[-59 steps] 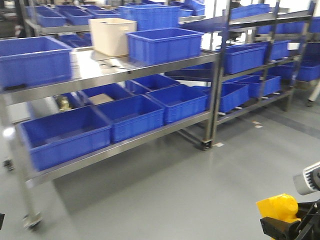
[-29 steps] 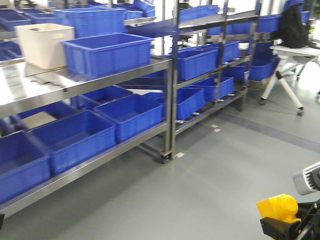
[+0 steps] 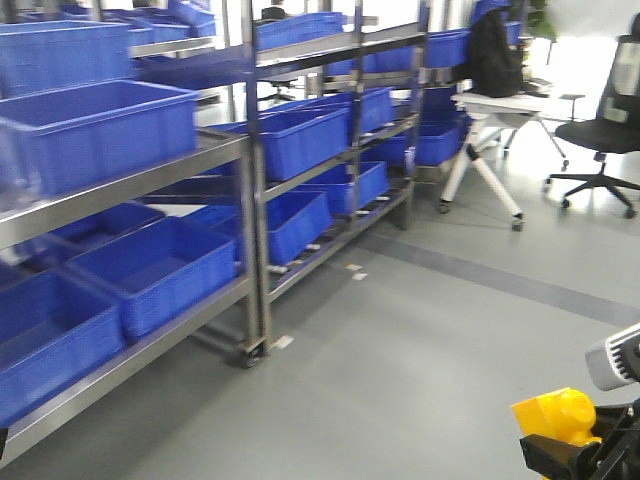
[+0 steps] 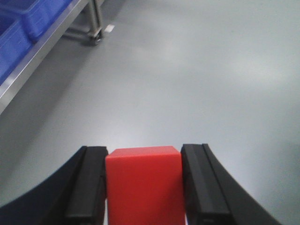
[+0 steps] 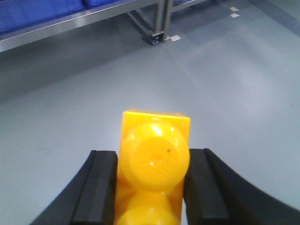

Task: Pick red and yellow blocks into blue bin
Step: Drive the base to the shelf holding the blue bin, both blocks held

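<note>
The left gripper (image 4: 143, 154) is closed onto the red cube (image 4: 143, 187), its two black fingers (image 4: 89, 187) pressed flat against the cube's sides. Bare grey floor (image 4: 187, 70) lies beneath, and a corner of the steel shelving (image 4: 47, 47) with its castor shows at the upper left of that wrist view. In the front view the shelving fills the left side, loaded with blue crates. The blue bin (image 3: 110, 145) sits on the upper shelf at the far left, in front of a taller blue crate (image 3: 60, 50) and well apart from both blocks. Further right stand a white desk (image 3: 500, 105) with a black bag (image 3: 495, 50) on it, then a black office chair (image 3: 610, 130). In the lower right corner the yellow brick (image 3: 555, 415) is held above the floor. The right wrist view shows the right gripper (image 5: 154, 157) narrowed onto the brick's two sides, with the round studs facing the camera
</note>
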Robot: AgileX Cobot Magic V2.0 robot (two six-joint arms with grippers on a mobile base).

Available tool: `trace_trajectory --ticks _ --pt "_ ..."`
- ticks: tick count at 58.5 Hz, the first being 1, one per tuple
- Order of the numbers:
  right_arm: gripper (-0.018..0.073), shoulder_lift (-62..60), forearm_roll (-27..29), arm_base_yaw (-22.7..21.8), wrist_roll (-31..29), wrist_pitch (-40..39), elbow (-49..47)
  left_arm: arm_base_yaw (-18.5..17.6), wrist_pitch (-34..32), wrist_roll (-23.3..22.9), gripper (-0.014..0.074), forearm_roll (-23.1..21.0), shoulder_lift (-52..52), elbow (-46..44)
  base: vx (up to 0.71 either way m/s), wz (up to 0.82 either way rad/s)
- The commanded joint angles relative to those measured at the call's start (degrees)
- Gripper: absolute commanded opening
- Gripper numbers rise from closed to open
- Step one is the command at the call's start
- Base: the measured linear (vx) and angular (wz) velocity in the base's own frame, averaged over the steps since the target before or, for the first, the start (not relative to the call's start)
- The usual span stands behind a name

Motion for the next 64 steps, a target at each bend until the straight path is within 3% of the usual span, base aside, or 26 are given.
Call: trace_trajectory --ticks 1,35,64 --pt "0.0255 -0.7 -0.4 0.1 -0.4 -4.2 -1.6 -0.3 -3.8 0.0 0.024 -0.5 -0.4 -1.3 0.45 -0.36" --pt "0.0255 -0.7 -0.4 0.1 -0.4 -4.2 -1.6 -0.3 -3.8 0.0 0.024 -0.5 -0.4 -1.3 0.44 -0.35" --pt "0.0255 -0.7 -0.4 0.1 -0.4 -4.2 -1.6 -0.3 -3.8 0.0 0.024 -0.5 -0.4 -1.3 0.44 -0.13"
